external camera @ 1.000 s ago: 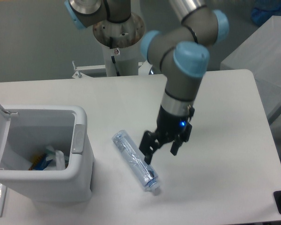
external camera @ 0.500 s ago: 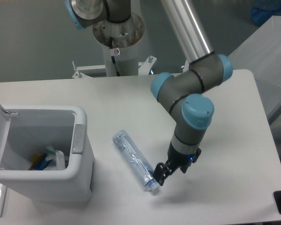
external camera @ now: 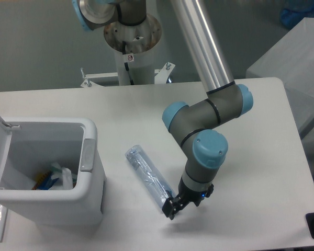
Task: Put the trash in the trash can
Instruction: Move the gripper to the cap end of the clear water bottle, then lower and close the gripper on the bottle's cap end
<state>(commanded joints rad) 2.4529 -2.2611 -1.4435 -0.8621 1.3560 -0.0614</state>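
We see the bottle (external camera: 148, 178) lying on the table (external camera: 261, 157) just right of the trash can (external camera: 89, 178). The gripper (external camera: 171, 209) sits at the bottle's near end, farther right of the can. Some items (external camera: 56, 177) lie inside the can.

— What's around me down here?

— My pincer (external camera: 171, 210) sits low at the cap end of the bottle (external camera: 148, 179), touching or nearly so. Bare table (external camera: 251, 157) lies open to my right.

— And toward the trash can (external camera: 89, 178)?

— Its lid stands up, mouth open from above. The bottle lies between us, and clutter sits inside.
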